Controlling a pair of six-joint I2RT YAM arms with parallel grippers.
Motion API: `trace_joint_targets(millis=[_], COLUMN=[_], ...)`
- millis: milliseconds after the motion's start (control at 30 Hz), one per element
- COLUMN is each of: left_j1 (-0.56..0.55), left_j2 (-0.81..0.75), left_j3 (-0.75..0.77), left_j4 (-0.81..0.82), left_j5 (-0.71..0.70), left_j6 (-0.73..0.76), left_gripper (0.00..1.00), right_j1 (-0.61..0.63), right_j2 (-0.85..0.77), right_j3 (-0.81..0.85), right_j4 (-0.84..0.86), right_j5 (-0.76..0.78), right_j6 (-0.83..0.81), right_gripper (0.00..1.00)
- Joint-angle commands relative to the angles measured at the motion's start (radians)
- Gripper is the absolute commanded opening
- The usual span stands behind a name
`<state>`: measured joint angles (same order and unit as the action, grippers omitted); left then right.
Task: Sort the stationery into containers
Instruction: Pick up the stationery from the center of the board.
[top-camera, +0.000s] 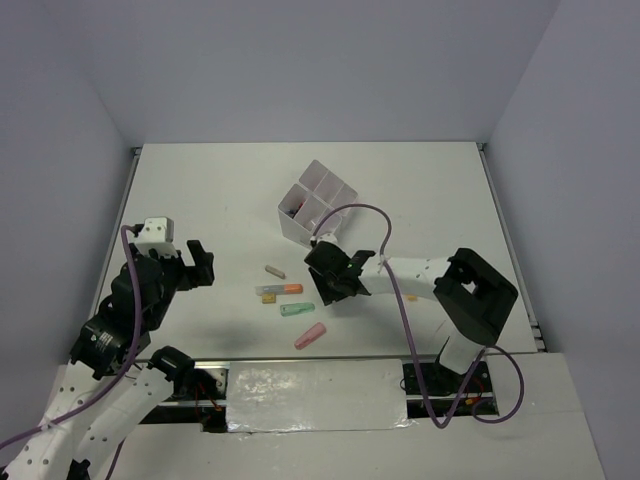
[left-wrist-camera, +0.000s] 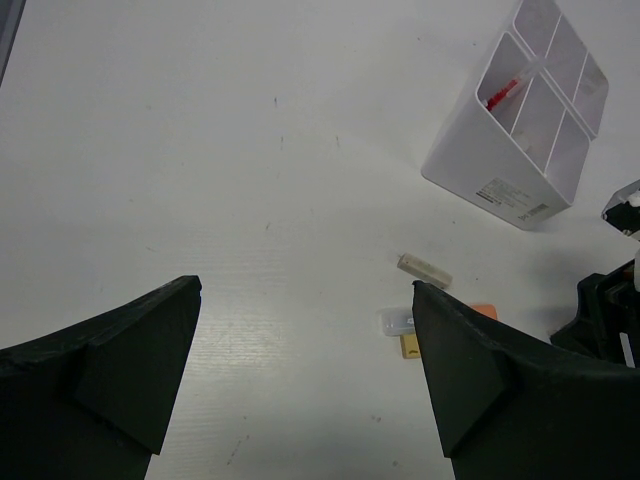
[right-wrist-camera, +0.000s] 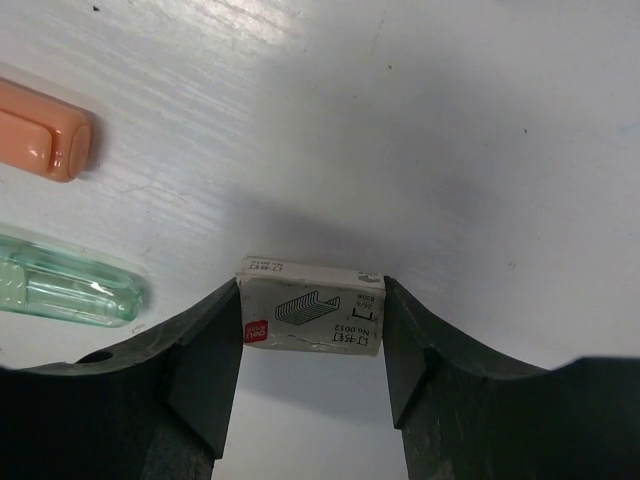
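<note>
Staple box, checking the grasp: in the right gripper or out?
In: the staple box sits between the right gripper's fingers, both touching its ends.

Divided box (top-camera: 318, 205): white, four compartments, on table (top-camera: 200, 190).
Right gripper (top-camera: 335, 282): just nearside of box, low over tabletop.
Beige piece (top-camera: 274, 271), orange marker (top-camera: 288, 289), green marker (top-camera: 296, 309), pink marker (top-camera: 310, 336): loose, nearside-left of box.
Left gripper (top-camera: 195, 265): well left of box.

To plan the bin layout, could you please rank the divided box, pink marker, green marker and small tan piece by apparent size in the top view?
Largest: divided box.
Next: pink marker and green marker, too alike to rank.
Smallest: small tan piece.
</note>
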<state>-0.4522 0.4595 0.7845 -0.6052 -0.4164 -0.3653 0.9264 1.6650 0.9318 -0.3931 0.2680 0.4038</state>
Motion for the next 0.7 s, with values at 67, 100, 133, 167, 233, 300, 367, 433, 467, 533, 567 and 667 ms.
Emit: trace_joint_targets(millis=[67,100,133,167,233,300,367,433,467,533,567,667], left_j1=[0.006,0.006,0.006,0.006,0.006,0.004,0.004,0.006,0.006,0.006,0.006,0.006], left_j2=[-0.012,-0.012,-0.013,-0.015,-0.018,-0.021,-0.021,-0.019,-0.021,-0.024,-0.024,-0.027], left_j3=[0.009,0.009,0.007,0.007,0.007,0.007,0.006,0.005,0.005,0.004,0.004,0.002], left_j4=[0.048,0.048,0.048,0.051,0.051,0.05,0.053,0.051,0.053,0.054,0.056,0.056], left_j5=[0.016,0.016,0.018,0.019,0.021,0.018,0.018,0.018,0.021,0.025,0.03,0.03], left_j6=[0.025,0.025,0.025,0.026,0.026,0.026,0.026,0.026,0.026,0.029,0.029,0.029], left_gripper=[0.99,0.99,0.99,0.99,0.99,0.99,0.99,0.99,0.99,0.99,0.99,0.99], right_j1=[0.023,0.023,0.023,0.019,0.011,-0.018,-0.046,-0.092,-0.106,-0.165,-0.182,-0.247], right_j2=[-0.091,-0.106,-0.119,-0.137,-0.145,-0.143,-0.145,-0.142,-0.134,-0.117,-0.088,-0.035], right_j3=[0.029,0.03,0.032,0.044,0.077,0.146,0.194,0.214,0.226,0.248,0.287,0.366], right_j4=[0.032,0.054,0.077,0.106,0.08,0.044,0.03,0.034,0.063,0.069,0.063,0.028], right_j5=[-0.025,-0.047,-0.074,-0.108,-0.151,-0.183,-0.225,-0.263,-0.289,-0.36,-0.371,-0.421], right_j6=[-0.095,-0.153,-0.214,-0.326,-0.419,-0.5,-0.56,-0.612,-0.664,-0.744,-0.756,-0.806], right_gripper=[0.35,0.36,0.36,0.35,0.35,0.31,0.3,0.29,0.28,0.22,0.22,0.25])
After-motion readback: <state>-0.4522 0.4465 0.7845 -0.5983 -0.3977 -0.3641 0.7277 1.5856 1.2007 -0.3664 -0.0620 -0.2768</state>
